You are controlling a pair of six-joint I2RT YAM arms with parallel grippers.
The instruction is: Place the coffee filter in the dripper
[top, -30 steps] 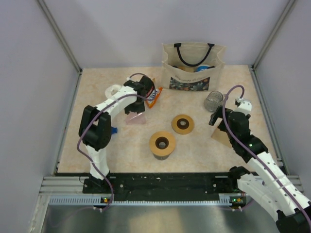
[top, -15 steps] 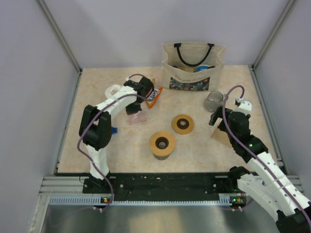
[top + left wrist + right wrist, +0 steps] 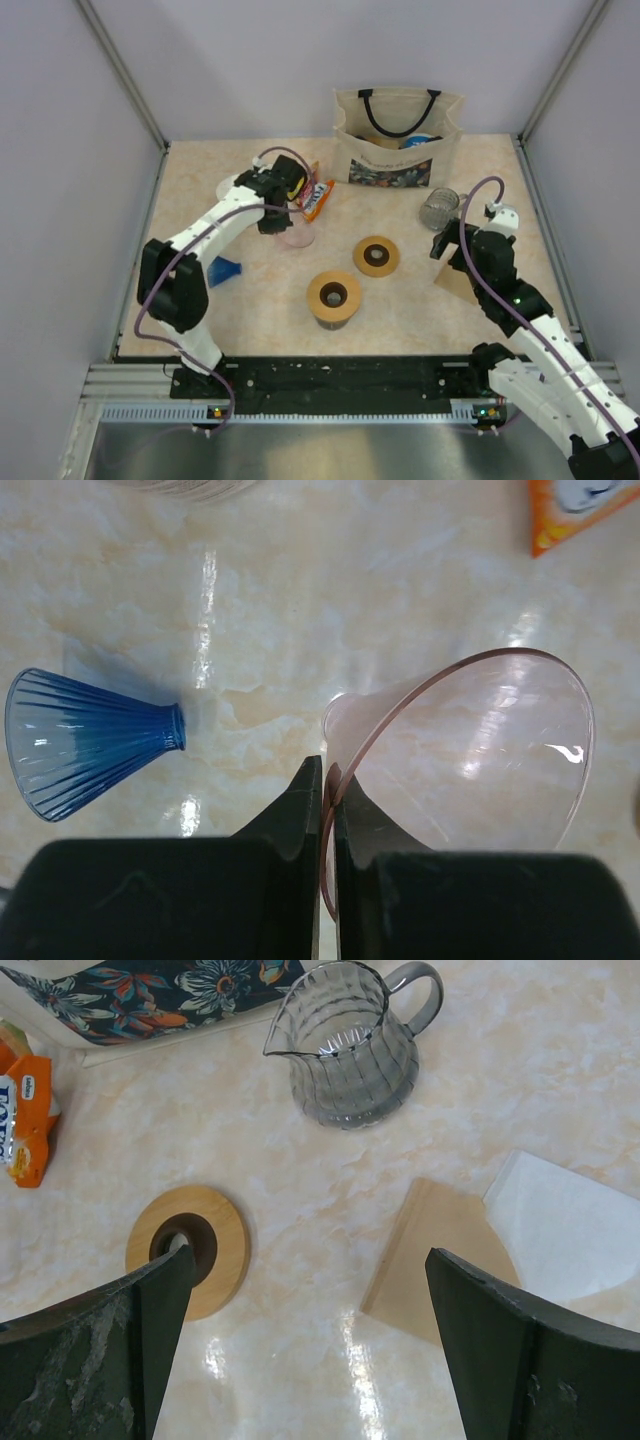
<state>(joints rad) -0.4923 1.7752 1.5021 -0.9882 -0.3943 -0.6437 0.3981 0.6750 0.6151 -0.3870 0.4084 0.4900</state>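
My left gripper (image 3: 328, 770) is shut on the rim of a clear pink dripper (image 3: 470, 760), a cone lying on its side with its mouth toward the right. From above, the left gripper (image 3: 275, 222) and the pink dripper (image 3: 296, 235) are at the table's back left. A brown coffee filter (image 3: 440, 1260) lies flat on the right, partly under a white filter (image 3: 565, 1225). My right gripper (image 3: 310, 1260) hangs open above the table just left of the brown filter (image 3: 455, 283), holding nothing.
A blue ribbed dripper (image 3: 85, 740) lies on its side at the left (image 3: 224, 270). Two wooden rings (image 3: 376, 256) (image 3: 334, 295) sit mid-table. A glass pitcher (image 3: 350, 1050), an orange packet (image 3: 318, 198) and a tote bag (image 3: 395, 140) stand at the back.
The left gripper closed on the pink dripper's rim and carried it slightly right and back. The left arm's elbow swung left, uncovering the blue dripper. The right arm stayed still.
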